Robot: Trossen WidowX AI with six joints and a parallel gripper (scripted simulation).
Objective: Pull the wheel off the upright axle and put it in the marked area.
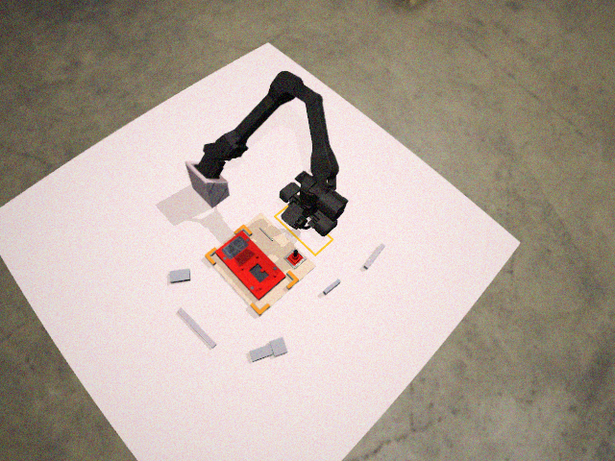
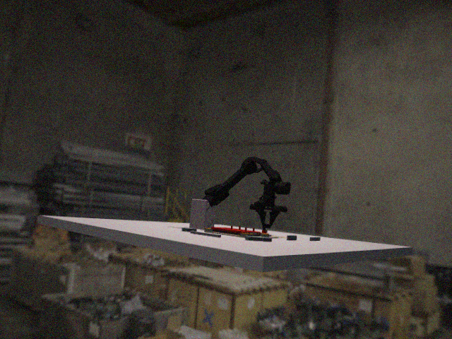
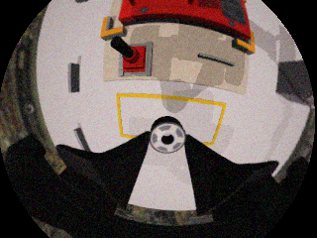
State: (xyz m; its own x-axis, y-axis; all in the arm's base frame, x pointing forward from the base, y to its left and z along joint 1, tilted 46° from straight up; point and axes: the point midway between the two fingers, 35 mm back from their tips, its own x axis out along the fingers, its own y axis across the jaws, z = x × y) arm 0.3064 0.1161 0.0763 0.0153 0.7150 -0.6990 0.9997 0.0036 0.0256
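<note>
We found the gripper [image 3: 166,154] clamped on the wheel [image 3: 166,138], a small pale disc with dark holes, pinched between the two dark fingers in the wrist view. The wheel was off the axle [image 3: 121,50], which stood bare as a short black post on its red base [image 3: 134,59], tilted away from us in that view. Below the wheel lay the marked area [image 3: 126,118], a yellow-outlined rectangle on the white table [image 1: 406,278]; the wheel sat over the near edge of that outline as the wrist camera saw it. Whether it touched the table we could not tell.

From the top, the arm [image 1: 317,138] reached over from its grey mount [image 1: 209,184] and the gripper [image 1: 307,224] hid the upper part of the yellow rectangle [image 1: 317,249], with its long lower-left side and lower corner showing. The axle base [image 1: 295,258] sat just beside that corner, on the tan board that also carried the red plate [image 1: 248,265] with orange corner brackets. Several grey blocks [image 1: 268,350] lay scattered well apart around the board.

In the side view the gripper [image 2: 265,227] pointed down close to the table.
</note>
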